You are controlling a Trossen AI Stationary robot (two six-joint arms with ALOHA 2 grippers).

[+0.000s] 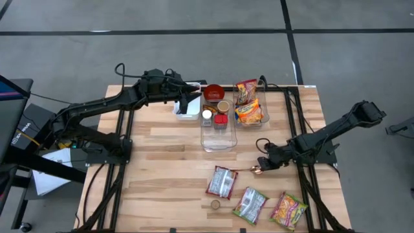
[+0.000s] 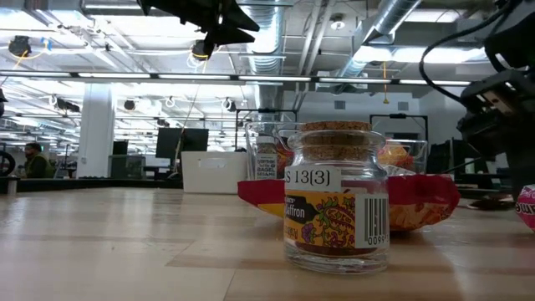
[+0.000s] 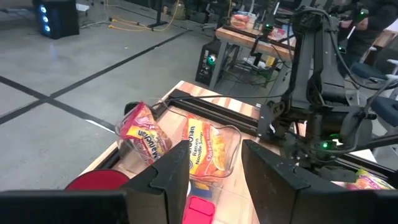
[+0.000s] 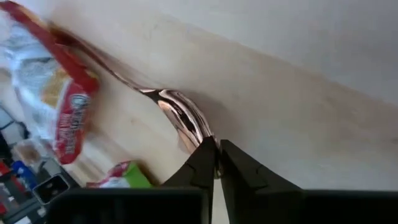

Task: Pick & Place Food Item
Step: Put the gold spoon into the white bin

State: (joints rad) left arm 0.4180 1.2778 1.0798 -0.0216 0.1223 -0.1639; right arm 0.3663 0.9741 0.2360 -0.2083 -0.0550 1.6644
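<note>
The right gripper (image 1: 260, 169) sits low over the wooden table (image 1: 162, 149), its fingers pinched together on the bowl end of a copper-coloured spoon (image 4: 180, 115); the spoon's handle runs away from it under the edge of a red and white food packet (image 1: 222, 182). The left gripper (image 1: 189, 95) hangs above the far side of the table, over a small white tub (image 1: 186, 111), with its fingers (image 3: 171, 180) partly apart and nothing between them.

Two clear bins stand side by side at the far middle. The longer bin (image 1: 218, 133) holds small jars and a red bowl at its far end; the shorter bin (image 1: 250, 103) holds two noodle packets. Near the front edge lie a green packet (image 1: 250, 204) and an orange-yellow packet (image 1: 288, 210). A small cork-topped spice jar (image 2: 337, 196) stands just beside the red and white packet.
</note>
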